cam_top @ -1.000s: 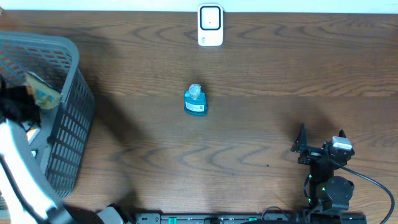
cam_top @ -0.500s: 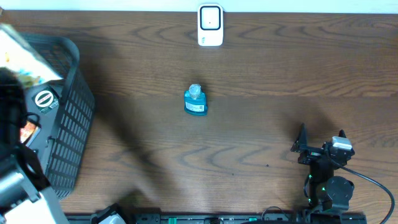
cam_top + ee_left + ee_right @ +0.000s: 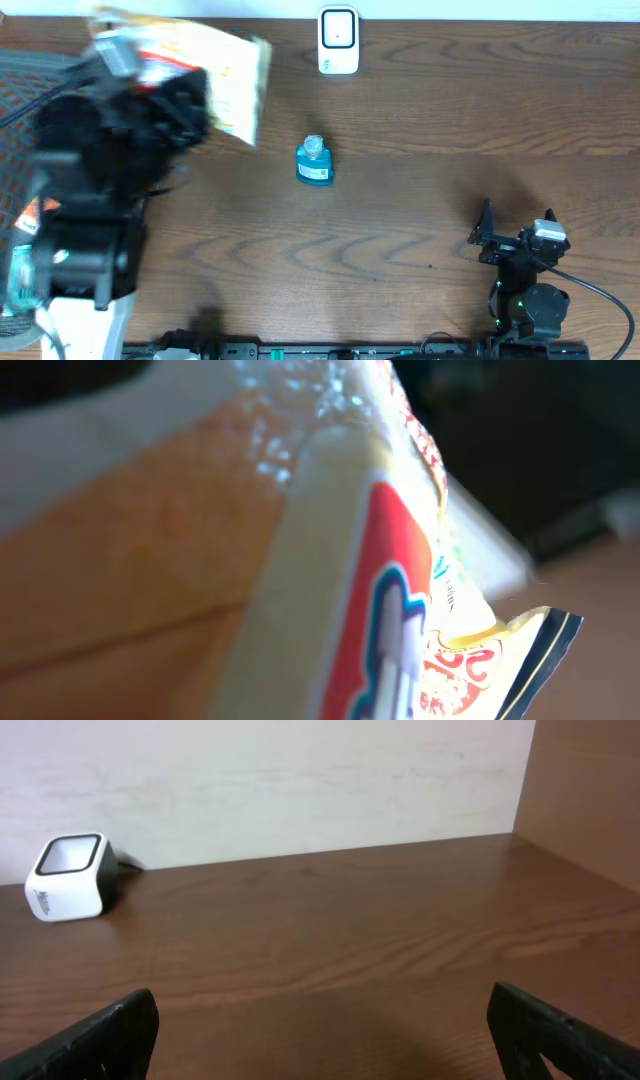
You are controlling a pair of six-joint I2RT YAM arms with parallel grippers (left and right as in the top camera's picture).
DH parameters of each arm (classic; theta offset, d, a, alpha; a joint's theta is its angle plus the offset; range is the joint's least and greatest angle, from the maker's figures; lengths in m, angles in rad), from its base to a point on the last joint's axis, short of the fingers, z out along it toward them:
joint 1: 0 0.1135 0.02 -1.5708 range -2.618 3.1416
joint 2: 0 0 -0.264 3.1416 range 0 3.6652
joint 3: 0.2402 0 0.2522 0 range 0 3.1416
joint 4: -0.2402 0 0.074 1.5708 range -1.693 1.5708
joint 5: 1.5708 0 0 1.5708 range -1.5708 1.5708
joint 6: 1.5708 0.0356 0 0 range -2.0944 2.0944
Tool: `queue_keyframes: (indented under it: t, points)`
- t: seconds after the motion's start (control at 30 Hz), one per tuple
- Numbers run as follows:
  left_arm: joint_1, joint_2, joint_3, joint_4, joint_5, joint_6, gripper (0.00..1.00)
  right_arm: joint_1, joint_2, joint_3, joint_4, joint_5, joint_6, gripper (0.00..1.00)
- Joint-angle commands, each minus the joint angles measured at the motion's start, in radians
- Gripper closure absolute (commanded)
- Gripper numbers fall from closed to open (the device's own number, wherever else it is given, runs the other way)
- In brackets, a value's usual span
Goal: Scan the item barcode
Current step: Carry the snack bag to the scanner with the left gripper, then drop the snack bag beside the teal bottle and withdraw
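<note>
- Grasping a printed packet (image 3: 228, 72) in the left claw (image 3: 185, 98), clamped tight on it, high above the far-left part of the table (image 3: 400, 280); so close under the overhead camera as to loom large and blurred.
- From the left wrist, mostly the packet (image 3: 330, 560) pressed near the lens: orange, white and red print, with a crinkled corner at the lower right. No fingers to be made out there, and no barcode either.
- Raised well off the wood, most likely to clear the grey basket (image 3: 30, 62) at the left edge and to leave room for a swing across to the right.
- Over at the far edge, near mid-width, a white scanner (image 3: 338, 40) with a dark window, seen from the right wrist as well (image 3: 68, 875); to the packet's right and apart from it.
- Nearer than the scanner, a small blue bottle (image 3: 314, 162) upright and alone, touched by nothing.
- Right claw (image 3: 515, 228) spread wide on nothing, parked low at the near right, well apart from everything; seemingly kept there to give the left arm a free run.
- By the look of it, mid-carry toward the table by the blue bottle; scan not yet done.
- Next, probably setting the packet down on the table by the blue bottle and letting go; which side carries the code cannot be told.
- Soft wrapping, so liable to sag or crease across the code.
</note>
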Motion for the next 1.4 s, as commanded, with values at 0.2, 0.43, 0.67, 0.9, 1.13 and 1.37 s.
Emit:
queue_keyframes:
  t: [0.2, 0.43, 0.67, 0.9, 1.13, 1.37]
  points:
    - [-0.433, 0.266, 0.027, 0.017, -0.198, 0.249, 0.93, -0.003, -0.003, -0.001, -0.002, 0.008, -0.012, 0.01]
    - [-0.609, 0.508, 0.027, 0.027, -0.236, 0.503, 0.92, -0.003, -0.003, -0.001, -0.002, 0.008, -0.012, 0.01]
    - [-0.633, 0.690, 0.026, 0.002, -0.256, 0.525, 0.93, -0.003, -0.003, -0.001, -0.002, 0.008, -0.012, 0.01]
    - [-0.644, 0.813, 0.023, -0.019, -0.256, 0.526, 0.93, -0.003, -0.003, -0.001, -0.002, 0.008, -0.012, 0.01]
    - [-0.662, 0.844, 0.032, -0.034, -0.256, 0.484, 0.32, -0.003, -0.003, -0.001, -0.002, 0.008, -0.012, 0.01]
    - [-0.666, 0.747, 0.233, -0.247, -0.257, 0.485, 0.00, -0.003, -0.003, -0.001, -0.002, 0.008, -0.012, 0.01]
